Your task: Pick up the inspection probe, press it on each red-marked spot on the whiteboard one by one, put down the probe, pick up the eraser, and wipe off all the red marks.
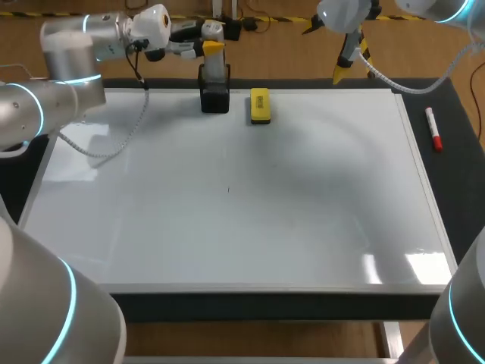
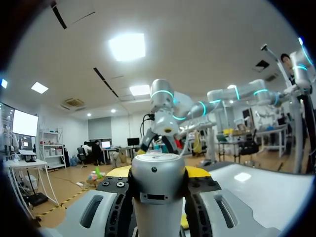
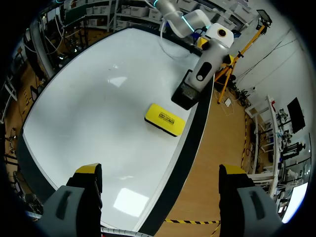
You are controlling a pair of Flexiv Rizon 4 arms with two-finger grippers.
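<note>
Left gripper is closed on the single inspection probe. In the left wrist view the probe's smooth silver cylinder sits between the two fingers, with a yellow tip showing on either side of it. The probe stands upright at the far edge of the whiteboard, left of that edge's middle. Its lower end is a black, boxy block, and in the right wrist view the block's face looks mesh-textured. Whether the block presses on the board or hangs just above it cannot be told.

One eraser lies flat on the whiteboard just beside the probe, toward the right and apart from it. It is a yellow rectangular block on a dark base, with its long side running from the far edge toward the near one.

Right gripper is spread wide and holds nothing. Its two yellow-tipped fingers stand well apart, high over the table's far edge, toward the far right corner of the board.

The whiteboard is one large glossy white rectangle with a pale frame, and it covers most of the table, whose surface shows as a dark matte border around it. One marker with a white barrel and a red cap lies on that dark strip along the right edge, near the far right corner.
</note>
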